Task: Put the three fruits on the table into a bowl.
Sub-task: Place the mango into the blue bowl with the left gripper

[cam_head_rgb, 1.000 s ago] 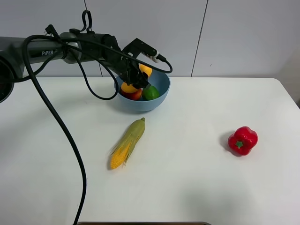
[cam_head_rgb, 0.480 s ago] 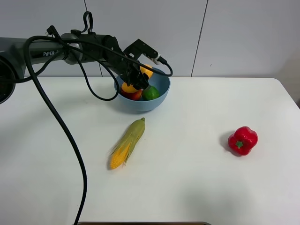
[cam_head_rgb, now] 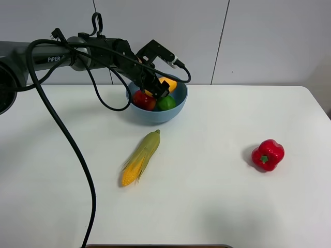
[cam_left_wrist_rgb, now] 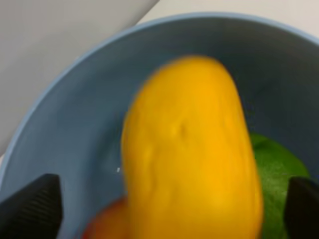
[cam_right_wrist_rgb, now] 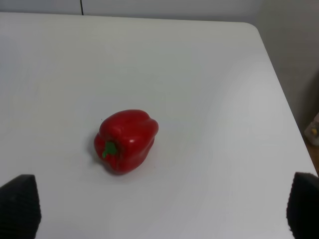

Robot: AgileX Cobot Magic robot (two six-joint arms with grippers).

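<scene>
My left pincer [cam_head_rgb: 155, 89] spreads wide, mango [cam_left_wrist_rgb: 192, 154] dropping into the bowl [cam_head_rgb: 176, 106]; all 3 fruits in, next I lift clear.

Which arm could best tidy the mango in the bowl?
Left, probably: the left gripper hangs open over the mango in the bowl; the right gripper faces the faraway red pepper.

The high exterior camera looks down across the wide white tabletop [cam_head_rgb: 217, 206] toward the back wall, taking in the whole scene. The left wrist camera sits very close above the deep light-blue bowl [cam_left_wrist_rgb: 75, 114], peering between its fingertips [cam_left_wrist_rgb: 30, 206] at a blurred yellow-orange mango [cam_left_wrist_rgb: 192, 159]; both views share that bowl [cam_head_rgb: 173, 108]. The right wrist camera faces down from farther off at a glossy red bell pepper [cam_right_wrist_rgb: 127, 139], also seen from above [cam_head_rgb: 268, 154].
</scene>
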